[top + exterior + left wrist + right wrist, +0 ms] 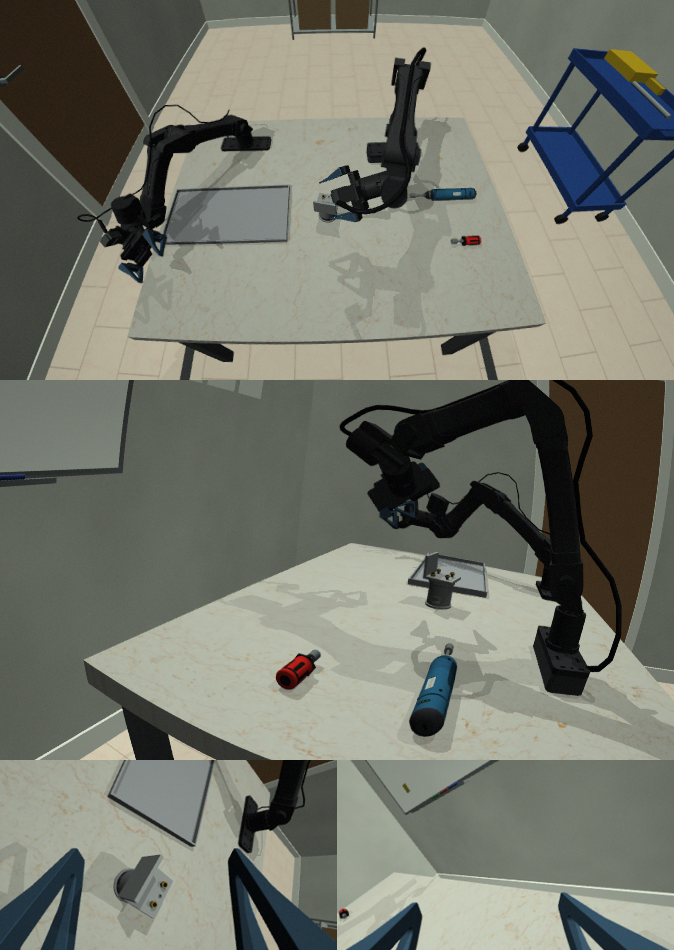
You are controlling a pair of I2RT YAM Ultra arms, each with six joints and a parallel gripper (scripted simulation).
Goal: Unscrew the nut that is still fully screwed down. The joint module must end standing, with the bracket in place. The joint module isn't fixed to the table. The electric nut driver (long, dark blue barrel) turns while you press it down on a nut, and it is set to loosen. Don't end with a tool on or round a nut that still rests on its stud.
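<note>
The joint module (440,596) (121,885) stands upright on the table, with the grey bracket (325,205) (431,566) (145,875) on top. Several brass nuts show on the bracket in the exterior view; the left wrist view shows a nut (164,885) and another nut (153,904). I cannot tell which is fully down. The electric nut driver (452,193) (434,690) lies on the table, its socket toward the module. My left gripper (327,200) (155,853) is open and empty, high above the module. My right gripper (151,268) (491,903) is open and empty, beyond the tray.
A shallow grey tray (250,215) (470,580) (169,794) lies beside the module. A short red hand driver (471,240) (295,673) (344,913) lies near the electric driver. The left arm's base stands near the electric driver, and the right arm's base stands behind the tray.
</note>
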